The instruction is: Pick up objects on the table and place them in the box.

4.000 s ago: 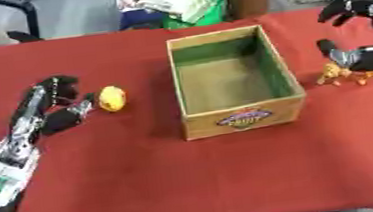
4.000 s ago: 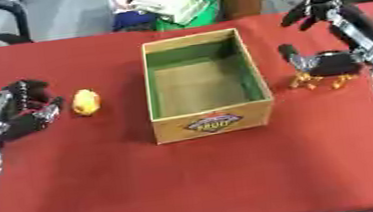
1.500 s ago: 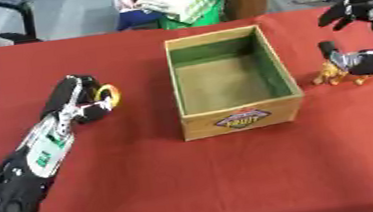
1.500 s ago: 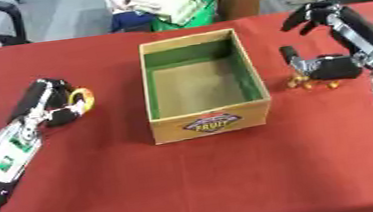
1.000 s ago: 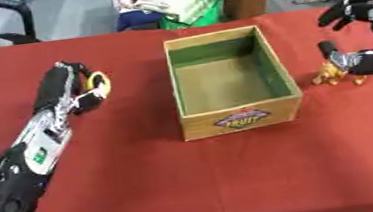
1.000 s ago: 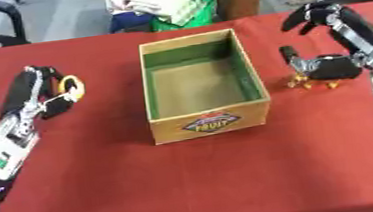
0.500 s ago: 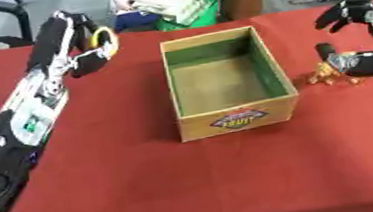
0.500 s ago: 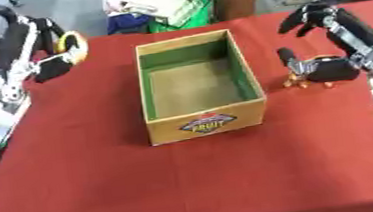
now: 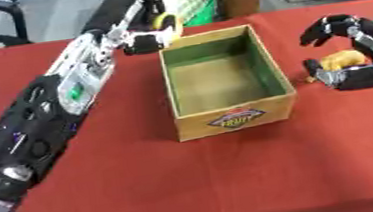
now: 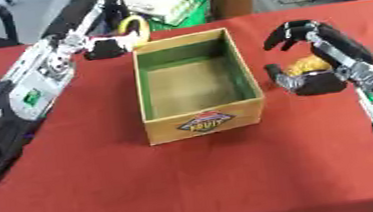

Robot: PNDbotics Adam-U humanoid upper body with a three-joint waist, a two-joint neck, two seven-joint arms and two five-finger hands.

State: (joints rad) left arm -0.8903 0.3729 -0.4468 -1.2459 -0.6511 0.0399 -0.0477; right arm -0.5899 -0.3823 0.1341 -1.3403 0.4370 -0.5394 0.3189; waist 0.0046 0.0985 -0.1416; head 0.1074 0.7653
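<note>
Two hands, two small objects, one box: that is our count on the red table (image 9: 146, 183).
Left hand (image 9: 149, 37): we see it raised beside the box's far left corner, fingers curled round a yellow object (image 9: 163, 22).
Yellow object: held above the table, just outside the box's left wall, not over the opening.
Box (image 9: 222, 76): one open wooden box with a green lining, mid-table, label on its near wall; we see nothing inside it.
Orange object (image 10: 307, 64): on the cloth just right of the box, seen through the gap between our right thumb and fingers.
Right hand (image 10: 317, 82): open at the orange object, fingers arched over it and not closed; whether they touch it we cannot tell.
Open room: bare red cloth across the whole near half; the far table edge runs close behind the box, with clutter beyond it.
</note>
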